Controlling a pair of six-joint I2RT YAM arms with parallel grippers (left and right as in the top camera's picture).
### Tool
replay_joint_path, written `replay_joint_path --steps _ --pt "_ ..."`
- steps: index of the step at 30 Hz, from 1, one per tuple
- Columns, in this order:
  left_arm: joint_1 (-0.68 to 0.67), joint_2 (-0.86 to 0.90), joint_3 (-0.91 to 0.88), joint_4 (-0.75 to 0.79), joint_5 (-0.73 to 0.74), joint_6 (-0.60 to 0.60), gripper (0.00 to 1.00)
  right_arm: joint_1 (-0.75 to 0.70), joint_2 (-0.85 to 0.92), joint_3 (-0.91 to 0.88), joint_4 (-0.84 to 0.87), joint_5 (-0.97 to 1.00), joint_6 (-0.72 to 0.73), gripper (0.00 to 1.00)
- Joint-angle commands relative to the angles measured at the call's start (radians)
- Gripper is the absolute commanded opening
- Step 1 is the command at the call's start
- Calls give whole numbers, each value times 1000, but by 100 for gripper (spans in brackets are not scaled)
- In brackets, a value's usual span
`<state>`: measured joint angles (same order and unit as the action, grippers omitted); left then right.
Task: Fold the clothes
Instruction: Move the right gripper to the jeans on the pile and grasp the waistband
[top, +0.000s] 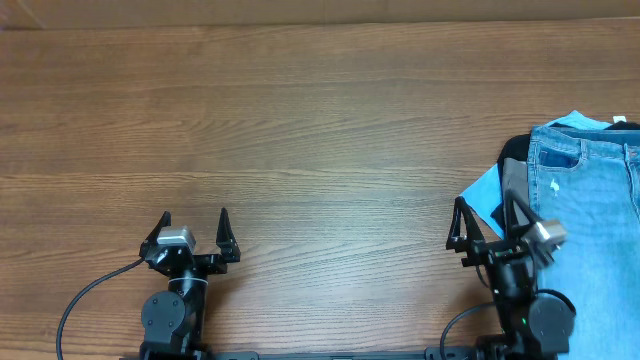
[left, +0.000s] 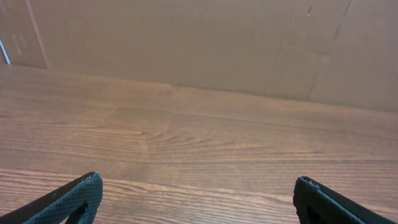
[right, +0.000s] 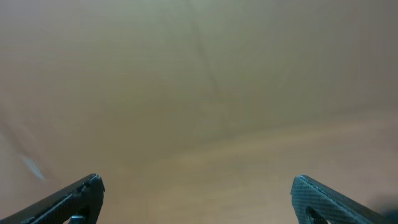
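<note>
The jeans (top: 590, 230) lie at the 3 o'clock edge of the table (top: 320, 130) in the overhead view. Their long axis runs from 12 to 6 o'clock, with the waistband and a front pocket (top: 560, 153) toward 12 o'clock. The legs stretch toward 6 o'clock and leave the picture, so the hems cannot be seen. A small white spot (top: 555, 185) shows just below the pocket.

The jeans are the top layer of a pile. At their 9 o'clock side, strips of a black garment (top: 513, 150) and grey-beige trousers (top: 514, 180) stick out from under them. A light-blue cloth (top: 483, 188) peeks out further toward 9 o'clock.

The right gripper (top: 485, 205) sits at the 5 o'clock part of the table with its jaws spread wide and nothing between them. One finger overlaps the pile's 9 o'clock edge in the overhead view; it does not touch the cloth. The right wrist view is blurred and shows only the two dark fingertips (right: 81, 193) far apart.

The left gripper (top: 194, 215) is at 7 o'clock, well apart from the pile, also spread wide and empty, above bare wood. Its wrist view looks over the table to a cardboard wall (left: 199, 43). Bare wood lies between the two grippers.
</note>
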<state>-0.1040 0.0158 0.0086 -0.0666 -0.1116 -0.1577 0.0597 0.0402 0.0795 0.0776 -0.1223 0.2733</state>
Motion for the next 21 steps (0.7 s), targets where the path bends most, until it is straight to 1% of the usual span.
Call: replay_joint_path --steps 1,3,7,9,14,17,19,21 --pt "5 -8 -4 9 0 -14 100 1 -1 52 47 -108 19 100" --pt "5 -8 -4 34 2 -15 100 1 11 93 -6 -108 19 100" --pt "5 -8 -4 27 17 -16 100 1 113 212 -196 -107 7 100" --pt "5 -8 -4 49 45 -19 100 1 203 296 -290 -106 8 100" --pt "5 -8 10 124 221 -31 100 1 494 572 -536 -108 8 100" --pt "5 0 84 74 235 -34 100 1 698 786 -726 -106 7 100" --pt "5 42 205 -42 193 -34 100 1 860 959 -871 -106 7 100" --pt "6 108 317 -154 146 -34 100 1 961 1050 -919 -108 8 100"
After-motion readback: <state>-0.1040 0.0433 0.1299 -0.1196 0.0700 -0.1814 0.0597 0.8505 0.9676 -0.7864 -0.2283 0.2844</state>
